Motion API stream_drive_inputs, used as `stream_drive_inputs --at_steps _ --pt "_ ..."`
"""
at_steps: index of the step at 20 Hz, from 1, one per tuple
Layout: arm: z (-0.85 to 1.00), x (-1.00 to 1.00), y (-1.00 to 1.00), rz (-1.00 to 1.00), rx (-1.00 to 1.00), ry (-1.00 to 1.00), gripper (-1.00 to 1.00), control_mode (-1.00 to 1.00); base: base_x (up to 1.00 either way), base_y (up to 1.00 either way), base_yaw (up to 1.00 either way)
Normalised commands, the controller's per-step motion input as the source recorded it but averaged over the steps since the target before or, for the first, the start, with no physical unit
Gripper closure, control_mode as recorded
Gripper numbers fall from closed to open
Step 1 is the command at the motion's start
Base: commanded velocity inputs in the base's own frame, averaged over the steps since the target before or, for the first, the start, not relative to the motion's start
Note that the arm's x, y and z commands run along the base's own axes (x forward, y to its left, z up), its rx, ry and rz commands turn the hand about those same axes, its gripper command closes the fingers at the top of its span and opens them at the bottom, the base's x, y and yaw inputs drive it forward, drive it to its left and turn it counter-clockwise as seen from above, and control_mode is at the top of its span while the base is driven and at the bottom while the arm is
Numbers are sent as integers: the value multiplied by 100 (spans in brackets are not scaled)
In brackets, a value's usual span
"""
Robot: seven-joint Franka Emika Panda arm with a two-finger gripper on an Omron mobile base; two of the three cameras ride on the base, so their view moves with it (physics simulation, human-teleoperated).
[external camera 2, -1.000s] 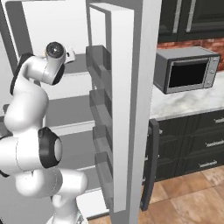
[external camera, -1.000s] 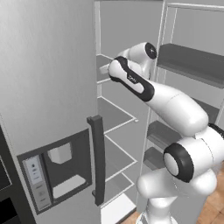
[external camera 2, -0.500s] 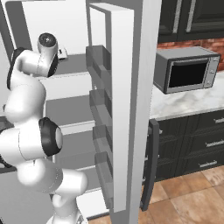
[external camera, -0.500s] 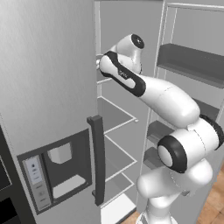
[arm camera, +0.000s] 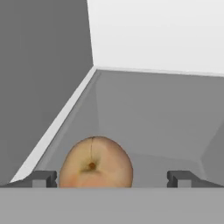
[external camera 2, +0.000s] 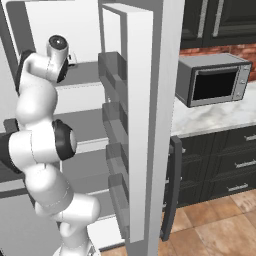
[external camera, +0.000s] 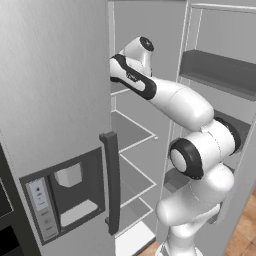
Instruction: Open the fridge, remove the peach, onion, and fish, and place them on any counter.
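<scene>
**Reach for the peach on an upper fridge shelf**

Left base view: the fridge (external camera: 55, 90), brushed light-grey metal with a dark vertical handle (external camera: 112, 182) and a dispenser recess (external camera: 70, 192), stands with one door swung wide. The white arm reaches into the upper compartment; flat grey shelves (external camera: 131, 131) lie below.

Right base view: the open door (external camera 2: 145, 120) carries boxy grey bins. A marbled counter (external camera 2: 215, 112) with a microwave (external camera 2: 212, 80) lies to the right.

Hand view: the gripper (arm camera: 112, 178) has its fingers spread wide, holding nothing. The peach (arm camera: 96, 164), round, smooth, orange-tan with a stem dimple, sits on the shelf between the tips, nearer the left one.

Risk, as I judge it: off-centre closing could push the round fruit toward the shelf's side wall, and it could roll.
</scene>
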Motion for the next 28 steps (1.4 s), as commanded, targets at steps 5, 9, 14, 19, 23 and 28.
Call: stream_drive_inputs --at_steps 5,9,14,19,23,28 --pt "-45 0 2 3 0 3 -100 -100 0 0 0" --pt "-19 29 32 4 2 0 -100 -100 0 0 0" --pt "-30 32 25 2 0 5 100 -100 0 0 0" --pt "-30 -5 -12 -1 0 6 100 -100 0 0 0" --pt "-53 -70 -44 -8 0 3 100 -100 0 0 0" --pt "-7 -100 -59 -5 9 -26 100 -100 0 0 0"
